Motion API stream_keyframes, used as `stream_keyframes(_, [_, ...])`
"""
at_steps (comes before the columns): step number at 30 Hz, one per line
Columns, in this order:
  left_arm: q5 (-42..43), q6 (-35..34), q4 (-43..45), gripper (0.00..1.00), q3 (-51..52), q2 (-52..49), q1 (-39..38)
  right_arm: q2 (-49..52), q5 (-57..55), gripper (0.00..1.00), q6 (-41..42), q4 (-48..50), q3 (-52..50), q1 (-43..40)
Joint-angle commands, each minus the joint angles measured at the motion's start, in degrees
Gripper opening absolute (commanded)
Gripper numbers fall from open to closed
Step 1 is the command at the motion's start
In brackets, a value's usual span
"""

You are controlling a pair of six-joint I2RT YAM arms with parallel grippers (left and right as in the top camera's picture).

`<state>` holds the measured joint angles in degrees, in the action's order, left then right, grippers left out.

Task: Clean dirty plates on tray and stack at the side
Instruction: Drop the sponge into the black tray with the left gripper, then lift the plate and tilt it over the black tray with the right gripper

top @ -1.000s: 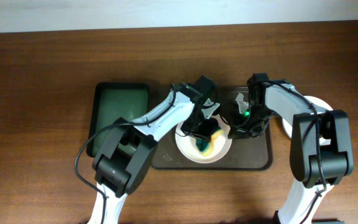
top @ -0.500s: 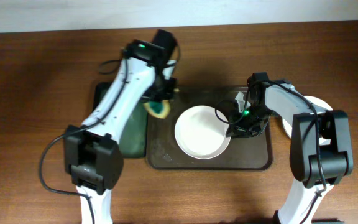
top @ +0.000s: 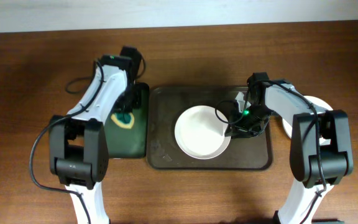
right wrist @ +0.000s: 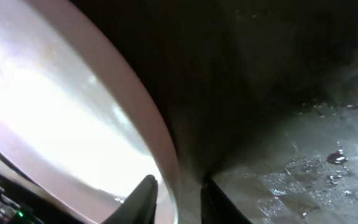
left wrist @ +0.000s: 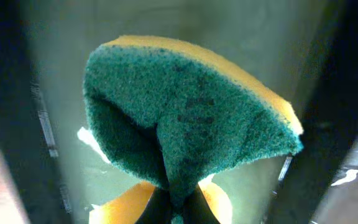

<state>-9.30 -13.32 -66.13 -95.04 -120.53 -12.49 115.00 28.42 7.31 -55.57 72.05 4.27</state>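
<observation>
Plate [top: 199, 134], round and white, lies flat with its hollow facing up, slightly left of centre on the tray [top: 160, 134]. Being round, it has no long axis of its own. The tray is dark brown with rounded corners and a raised rim, and its long axis runs left to right across the tabletop [top: 36, 68] in the overhead view. The right gripper [right wrist: 176, 188] is at the right edge of the plate, inside the right half of the tray. The wrist view shows one of its fingers [right wrist: 145, 196] over the plate's inner surface and the other just outside the rim, above the dark, wet-looking tray floor. The jaws are drawn in to a narrow gap with the rim between them but are not pinching it. A second plate [top: 321, 102], also white, sits on the tabletop just off the right end of the tray, largely hidden by the right arm; only parts of its edge show. A narrower green tray [top: 138, 140] lies just beside the left end of the brown tray, with its long axis at right angles to that of the brown tray. The left gripper [top: 125, 116] is over this green tray, well apart from the plate. Its jaws are pinched tight on a sponge [left wrist: 185, 124], which is folded at the grip, with the green scouring face towards the wrist camera and yellow foam showing along its upper edge and beneath.
</observation>
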Motion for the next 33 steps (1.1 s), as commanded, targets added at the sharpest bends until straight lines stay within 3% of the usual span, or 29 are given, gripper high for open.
stream_keyframes(1, [-0.66,-0.79,2.89,0.23,4.48,0.42,0.74,-1.03,-1.05,0.28,-0.31,0.2,-0.39,0.22])
stream_keyframes(3, [-0.57,-0.79,2.99,0.78,4.63,0.42,1.62,-1.03,-1.05,0.24,-0.31,0.44,-0.39,0.22])
stream_keyframes(4, [-0.17,-0.76,2.86,0.89,4.39,0.46,2.21,-1.03,-1.05,0.24,-0.31,0.61,-0.37,0.22])
stream_keyframes(5, [2.14,-0.66,1.66,0.92,3.3,0.5,2.99,-1.03,-1.07,0.24,-0.31,0.87,-0.37,0.22])
stream_keyframes(11, [16.98,0.9,-3.87,0.94,-5.77,3.96,7.91,-1.03,-5.7,0.28,0.74,1.29,-0.39,1.4])
stream_keyframes(15, [16.2,1.4,-4.59,0.95,-12.26,12.61,10.27,-1.03,-12.46,0.29,4.0,2.51,-0.39,5.25])
stream_keyframes(17, [13.92,1.38,-4.22,0.99,-14.49,18.05,11.26,-1.03,-16.83,0.17,6.1,3.21,-0.37,7.06])
stream_keyframes(18, [13.31,1.38,-3.93,1.0,-14.91,20.63,11.69,-1.03,-17.77,0.04,6.82,3.58,-0.37,7.63])
stream_keyframes(22, [12.92,1.38,-3.87,1.0,-14.93,27.98,12.28,-1.03,-17.2,0.04,6.93,3.21,1.97,8.09])
stream_keyframes(29, [12.92,1.38,-4.07,0.99,-14.93,33.86,12.28,-1.09,-17.11,0.04,6.51,-11.21,20.48,8.61])
stream_keyframes(33, [12.92,1.38,-4.07,1.0,-14.93,33.94,12.31,-1.09,-17.27,0.04,6.78,-13.62,30.88,12.02])
